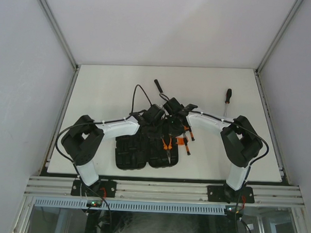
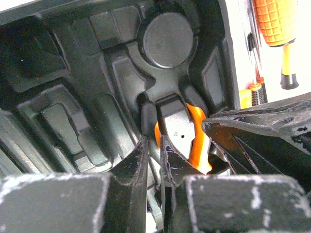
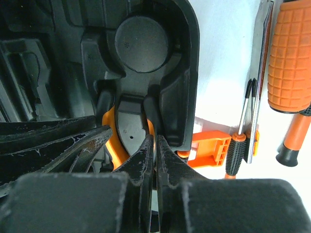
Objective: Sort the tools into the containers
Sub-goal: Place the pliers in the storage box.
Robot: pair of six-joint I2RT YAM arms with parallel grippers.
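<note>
On the white table (image 1: pixel 105 88) the black tool case (image 1: pixel 128 154) is laid open, and both wrists are held close together over its right half. In the left wrist view, the left gripper (image 2: pixel 154 145) is seen just above the moulded slots. Its fingers (image 2: pixel 138 162) are drawn almost together, so that only a dark slit is shown, in which some orange of the pliers can be made out. The orange-handled pliers (image 2: pixel 177 131) are seated in a slot of that right half, their steel head just beyond the fingertips of both arms. The right gripper (image 3: pixel 154 141) is held beside the left one, its fingers (image 3: pixel 170 165) pressed together with nothing between them. Just right of the case, by its orange latch (image 3: pixel 209 150), slim screwdrivers (image 3: pixel 236 154) are laid on the table, and the longer black-handled screwdriver (image 1: pixel 227 99) is seen well apart, farther right.
</note>
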